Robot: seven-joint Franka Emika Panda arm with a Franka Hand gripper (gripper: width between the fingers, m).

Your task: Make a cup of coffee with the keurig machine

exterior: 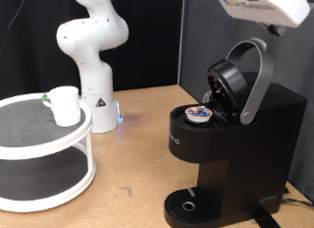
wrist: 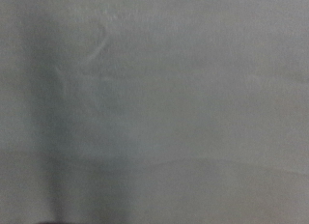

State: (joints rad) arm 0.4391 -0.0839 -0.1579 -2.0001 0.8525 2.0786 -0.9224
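The keurig machine (exterior: 240, 144) stands at the exterior view's right with its lid (exterior: 230, 83) and silver-grey handle (exterior: 258, 71) raised. A coffee pod (exterior: 199, 114) with a blue-orange top sits in the open chamber. The round drip tray (exterior: 186, 203) at its base is bare. The cup (exterior: 65, 105), a small white mug, stands upright on the top tier of a white round shelf (exterior: 39, 140) at the left. Part of my white hand (exterior: 263, 4) shows at the top right edge, high above the machine; its fingers do not show. The wrist view shows only a blank grey surface.
The white arm base (exterior: 93, 61) stands at the back, between the shelf and the machine. The shelf has a lower tier (exterior: 39, 179) with nothing on it. The wooden tabletop (exterior: 132, 159) lies between shelf and machine.
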